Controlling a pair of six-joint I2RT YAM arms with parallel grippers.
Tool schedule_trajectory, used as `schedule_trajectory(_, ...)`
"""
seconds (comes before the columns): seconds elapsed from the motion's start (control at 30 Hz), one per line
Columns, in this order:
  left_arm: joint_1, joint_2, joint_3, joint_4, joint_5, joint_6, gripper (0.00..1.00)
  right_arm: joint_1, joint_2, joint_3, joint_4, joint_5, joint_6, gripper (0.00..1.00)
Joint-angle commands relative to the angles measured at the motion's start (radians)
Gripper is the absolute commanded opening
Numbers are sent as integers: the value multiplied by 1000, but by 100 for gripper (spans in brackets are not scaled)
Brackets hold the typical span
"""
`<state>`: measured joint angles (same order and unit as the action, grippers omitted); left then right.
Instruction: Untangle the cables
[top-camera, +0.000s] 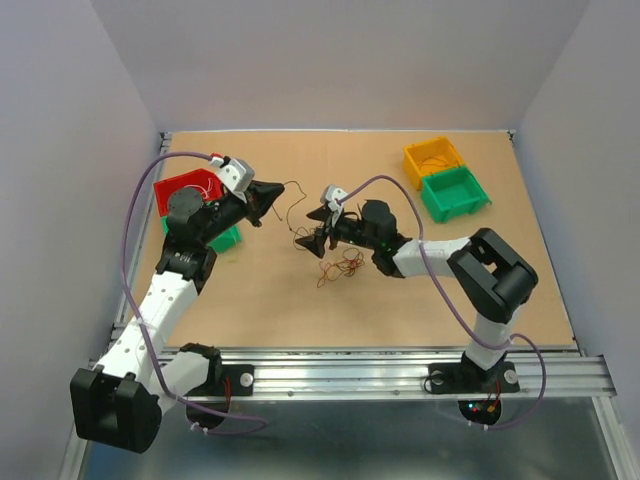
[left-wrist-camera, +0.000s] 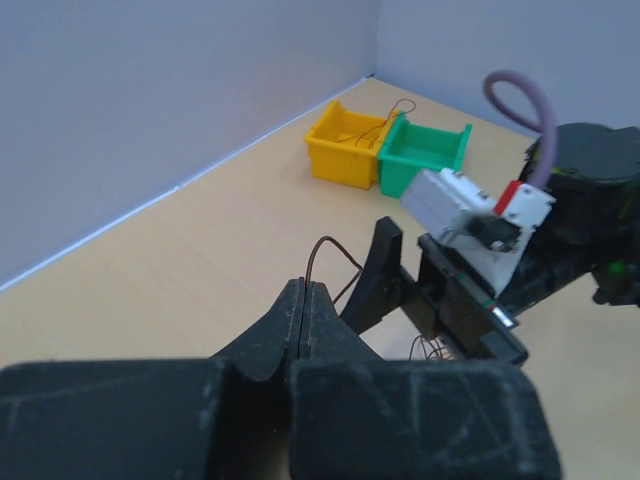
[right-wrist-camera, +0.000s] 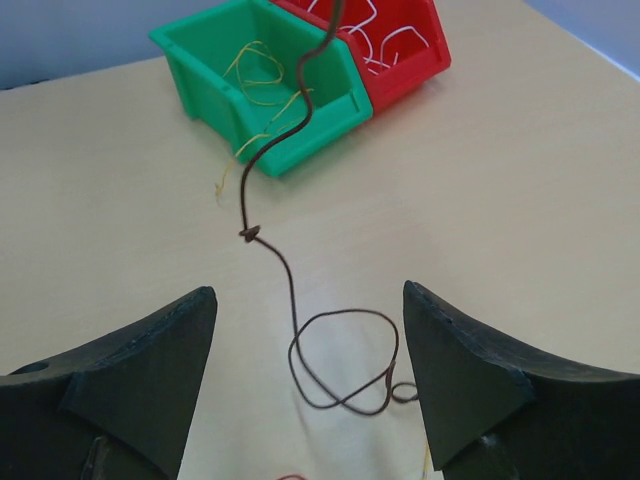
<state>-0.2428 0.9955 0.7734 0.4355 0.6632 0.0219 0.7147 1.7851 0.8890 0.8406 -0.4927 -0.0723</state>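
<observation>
A thin brown cable (top-camera: 298, 203) runs from my left gripper (top-camera: 272, 196) toward the right gripper. My left gripper is shut on its end; in the left wrist view the cable (left-wrist-camera: 318, 252) rises from the closed tips (left-wrist-camera: 305, 290). My right gripper (top-camera: 313, 229) is open and holds nothing. In the right wrist view the brown cable (right-wrist-camera: 289, 300), with a small knot (right-wrist-camera: 249, 233), hangs down and loops in the air between the open fingers (right-wrist-camera: 309, 292). A small tangle of red, orange and brown cables (top-camera: 341, 266) lies on the table just beside the right gripper.
A red bin (top-camera: 184, 190) with whitish wires and a green bin (top-camera: 229, 239) with yellow wires sit by the left arm. A yellow bin (top-camera: 433, 157) and a second green bin (top-camera: 455, 194) stand at the back right. Grey walls enclose the table.
</observation>
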Motion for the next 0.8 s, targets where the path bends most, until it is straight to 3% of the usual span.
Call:
schedule_trajectory(0.0, -6, -37, 49, 8, 53, 7, 0, 9, 77, 96, 196, -37, 25, 79)
schedule_trajectory(0.1, -6, -35, 49, 2, 53, 6, 0, 9, 146, 151, 215, -58, 43, 77)
schedule_trajectory(0.2, -6, -26, 55, -4, 61, 3, 0, 14, 181, 192, 242, -75, 68, 65)
schedule_trajectory(0.37, 0, 6, 70, -20, 10, -17, 0, 17, 188, 200, 255, -118, 117, 1)
schedule_trajectory(0.53, 66, 106, 98, -18, -97, -68, 0, 17, 73, 95, 316, -185, 166, 0)
schedule_trajectory(0.77, 111, 248, 127, 5, -217, -71, 0, 17, -85, 1, 356, -156, 230, 1)
